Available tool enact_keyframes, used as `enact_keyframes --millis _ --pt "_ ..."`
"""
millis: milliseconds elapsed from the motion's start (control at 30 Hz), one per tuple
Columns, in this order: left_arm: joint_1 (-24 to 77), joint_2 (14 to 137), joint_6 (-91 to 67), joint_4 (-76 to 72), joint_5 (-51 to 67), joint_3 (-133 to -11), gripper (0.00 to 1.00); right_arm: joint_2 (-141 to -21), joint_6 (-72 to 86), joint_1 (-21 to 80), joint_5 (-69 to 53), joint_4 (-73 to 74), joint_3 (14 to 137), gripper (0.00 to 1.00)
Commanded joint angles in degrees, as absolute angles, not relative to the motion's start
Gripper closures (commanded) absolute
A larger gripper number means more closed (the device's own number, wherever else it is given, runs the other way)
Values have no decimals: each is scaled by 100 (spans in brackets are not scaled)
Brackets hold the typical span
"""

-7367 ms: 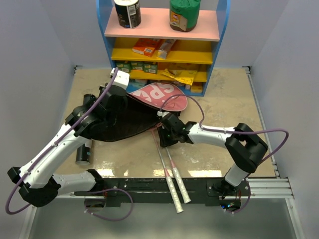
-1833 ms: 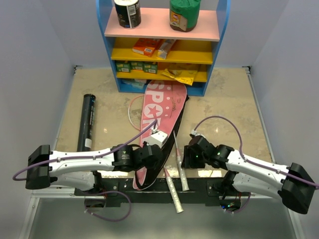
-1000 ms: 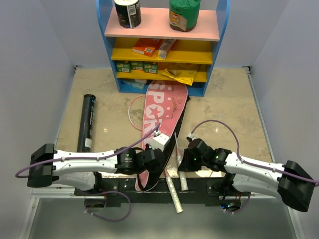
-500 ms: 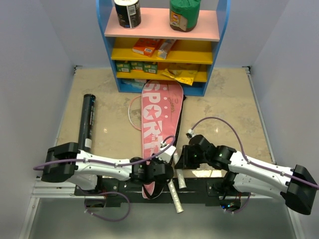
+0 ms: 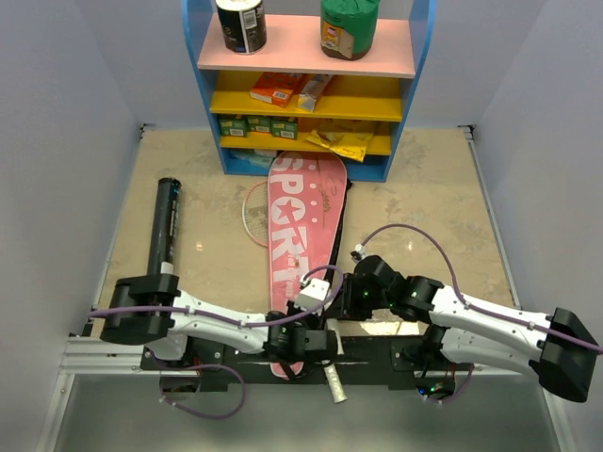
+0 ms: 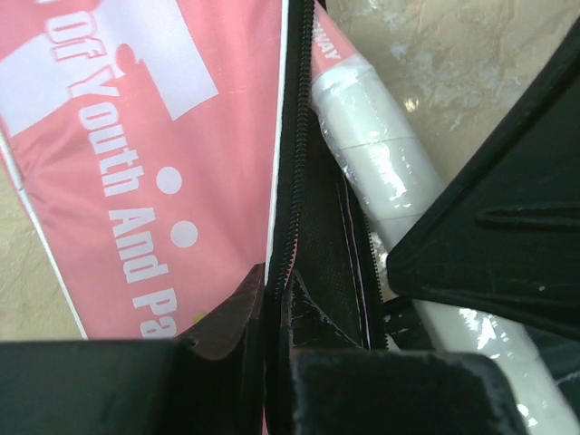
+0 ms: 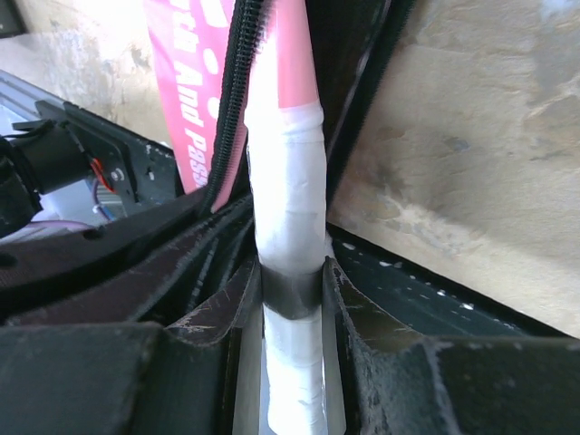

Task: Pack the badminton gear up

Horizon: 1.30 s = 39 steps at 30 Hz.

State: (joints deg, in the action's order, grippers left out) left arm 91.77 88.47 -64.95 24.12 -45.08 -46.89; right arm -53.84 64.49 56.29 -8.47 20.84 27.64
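Note:
The large pink racket-shaped bag (image 5: 300, 226) with white lettering lies lengthwise from the shelf foot to the near edge. My left gripper (image 5: 300, 344) is shut on the bag's black zipper edge (image 6: 288, 227) at its narrow near end. My right gripper (image 5: 343, 303) is shut on a white racket handle (image 7: 290, 181) that runs into the bag's open side; the handle's end (image 5: 334, 384) sticks out over the near rail. A pink racket head (image 5: 252, 212) shows left of the bag. The long black tube (image 5: 165, 231) lies at the left. No shuttlecocks are in view.
The blue-yellow shelf unit (image 5: 311, 104) with small boxes, packets and two jars stands at the back, touching the bag's wide end. The black base rail (image 5: 377, 348) runs along the near edge under both grippers. The two grippers are very close together.
The bag's pink flap has come down flat over the rackets. My left gripper has brought the bag's edge down toward the near rail. My right gripper has closed on the handle.

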Motion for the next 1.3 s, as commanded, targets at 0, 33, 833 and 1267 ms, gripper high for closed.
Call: enact_keyframes --millis 0,33,833,1267 --pt "9623 9263 -8161 3233 -4895 -5378 100 -5449 7154 5678 -502 748 2839 100" --pt "9728 9325 -8348 3591 -4974 -5588 100 -5493 7189 5695 -466 669 2821 100" --pt "10810 9976 -10783 5449 -5985 -6715 100 -6556 8271 6117 624 -1536 2382 100" --pt "10837 9290 -11389 5044 -5959 -5819 100 -7208 7954 6108 492 -3464 1978 59"
